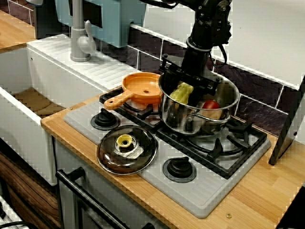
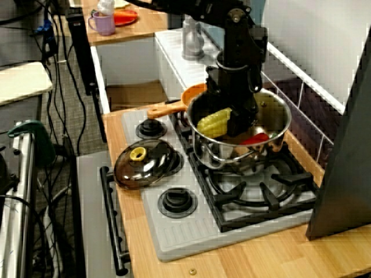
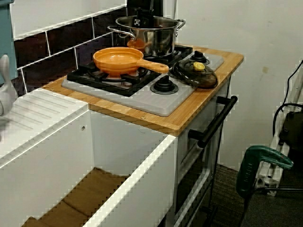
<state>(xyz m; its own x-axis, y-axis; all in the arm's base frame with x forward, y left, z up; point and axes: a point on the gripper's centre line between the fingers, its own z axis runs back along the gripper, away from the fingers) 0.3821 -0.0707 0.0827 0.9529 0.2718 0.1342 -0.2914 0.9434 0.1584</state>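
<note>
The claw (image 2: 236, 120) hangs inside the steel pot (image 2: 282, 116), centre-right of the frame, and appears clamped on one end of the corn cob (image 2: 212, 123). So off-centre a grip wants slow, level motion, clear of the rim and the red tomato (image 2: 255, 139).

Pincer (image 2: 236, 120) inside steel pot (image 2: 232, 153), against yellow corn (image 2: 213, 123); glass lid (image 2: 142, 163) on stovetop (image 2: 191, 229).

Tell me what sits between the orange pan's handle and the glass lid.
A black burner knob lies between pan handle and glass lid, clearest in the view from above.
</note>
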